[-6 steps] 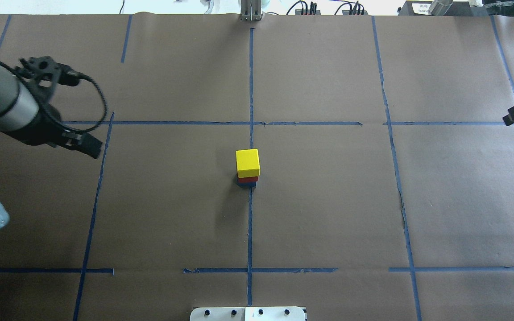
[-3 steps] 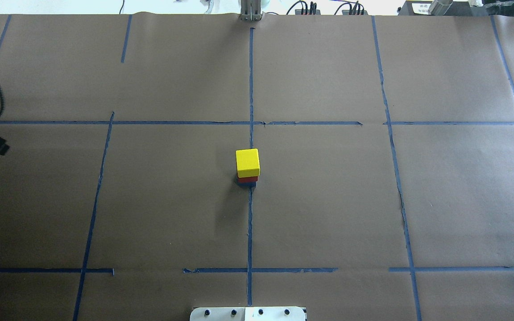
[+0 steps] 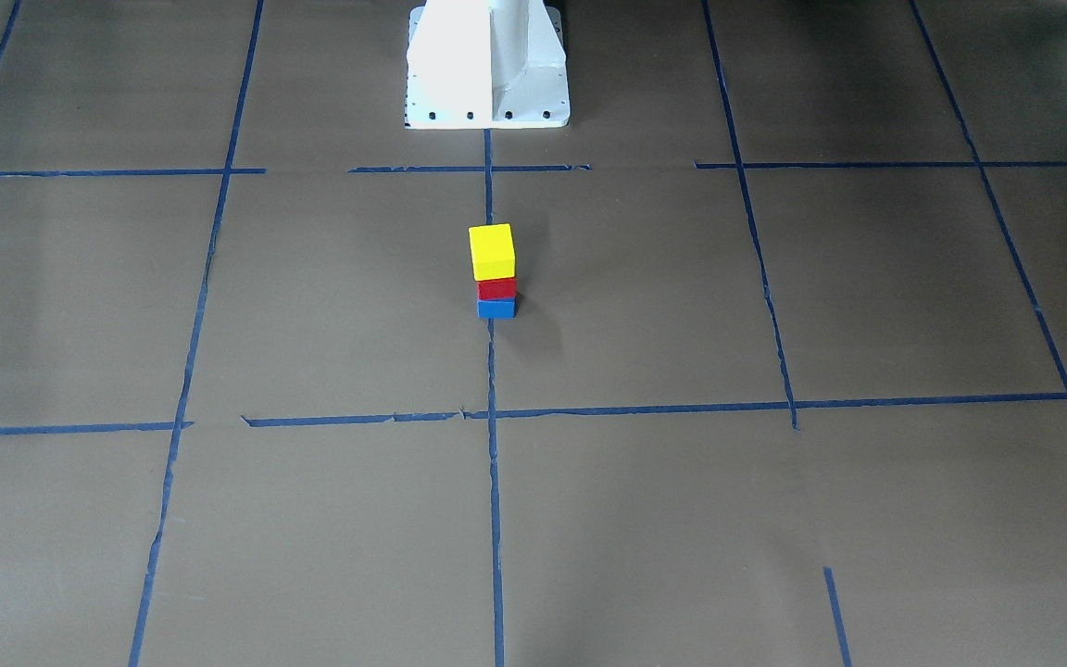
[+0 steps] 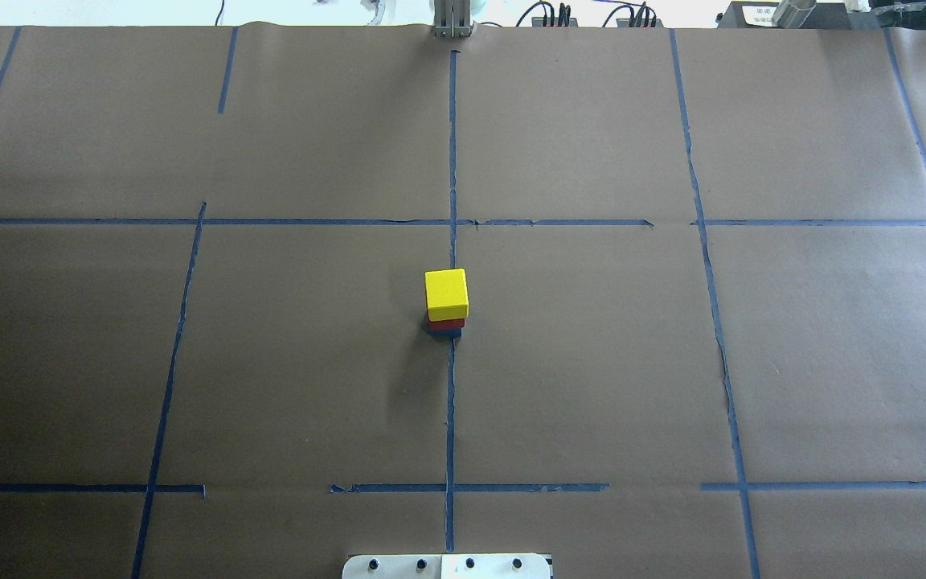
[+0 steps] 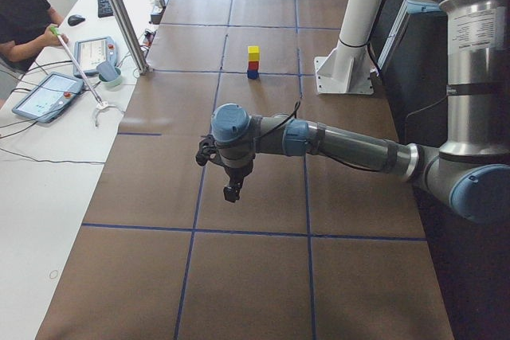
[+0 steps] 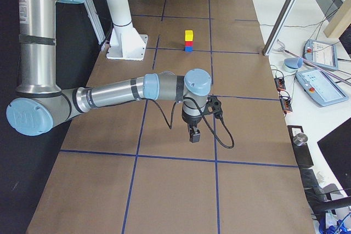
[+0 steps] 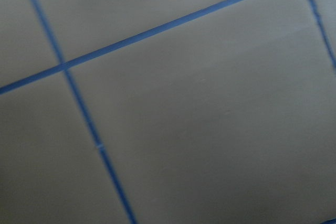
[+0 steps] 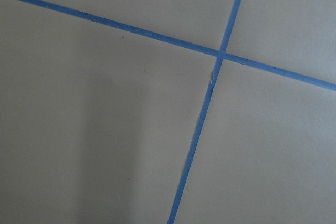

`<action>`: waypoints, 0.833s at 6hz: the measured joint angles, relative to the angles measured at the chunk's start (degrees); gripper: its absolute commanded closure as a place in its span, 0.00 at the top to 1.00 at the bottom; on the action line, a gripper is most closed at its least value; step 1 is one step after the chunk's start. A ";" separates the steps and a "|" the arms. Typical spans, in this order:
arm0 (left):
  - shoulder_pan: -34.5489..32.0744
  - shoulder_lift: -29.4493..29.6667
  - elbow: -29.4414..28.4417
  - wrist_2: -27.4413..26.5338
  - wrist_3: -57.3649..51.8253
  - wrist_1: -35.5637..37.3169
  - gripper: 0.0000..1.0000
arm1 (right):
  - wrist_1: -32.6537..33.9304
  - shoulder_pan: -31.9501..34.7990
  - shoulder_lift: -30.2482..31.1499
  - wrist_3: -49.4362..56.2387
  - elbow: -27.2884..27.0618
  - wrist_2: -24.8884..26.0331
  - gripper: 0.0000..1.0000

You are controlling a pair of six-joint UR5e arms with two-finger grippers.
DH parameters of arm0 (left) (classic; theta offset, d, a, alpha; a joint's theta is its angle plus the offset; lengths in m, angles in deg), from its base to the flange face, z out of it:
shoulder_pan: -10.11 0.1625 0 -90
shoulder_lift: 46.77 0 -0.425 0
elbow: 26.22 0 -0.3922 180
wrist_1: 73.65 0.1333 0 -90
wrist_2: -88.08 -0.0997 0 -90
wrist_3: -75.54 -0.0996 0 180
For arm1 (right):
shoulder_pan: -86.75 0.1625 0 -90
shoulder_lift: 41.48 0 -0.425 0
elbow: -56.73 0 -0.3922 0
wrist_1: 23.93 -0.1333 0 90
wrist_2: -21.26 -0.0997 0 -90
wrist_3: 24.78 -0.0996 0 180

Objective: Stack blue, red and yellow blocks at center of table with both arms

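Mid-table, well away from every edge, on the centre blue tape line: the stack is up. Small blue cube sits on the brown paper-covered table, small red cube on it, bright yellow cube on top. Tower reads upright. Yellow looks a touch off the red in the front view, but that could be perspective.

Silver-grey tubular left arm hangs its black two-finger left gripper over bare paper near the table's left end, well apart from the stack. Silver-grey right arm and black right gripper do the same at the right end. Only the side cameras catch the jaws, and both pairs are wide open. All three cubes are in the stack, so neither holds one.

Judgement: task looks done. Risks:
- a low arm pass back over centre clips the yellow cube
- the looped black cable at the right wrist drags across the tower
- a table jolt, with less margin if the top cube really is offset
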 measured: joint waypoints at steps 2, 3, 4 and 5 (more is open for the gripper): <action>-1.37 0.68 -2.46 -3.36 3.64 0.37 1.00 | -0.47 1.31 3.68 2.18 0.58 0.17 1.00; -1.32 1.35 -3.07 -6.48 7.08 0.39 1.00 | -0.85 1.45 5.27 3.51 0.56 0.18 1.00; -1.28 1.41 -3.59 -7.62 8.86 0.21 1.00 | -0.96 1.48 5.82 4.56 0.44 0.31 1.00; -1.26 1.11 -3.79 -7.79 9.41 -0.01 1.00 | -0.98 1.48 5.74 4.68 0.50 0.56 1.00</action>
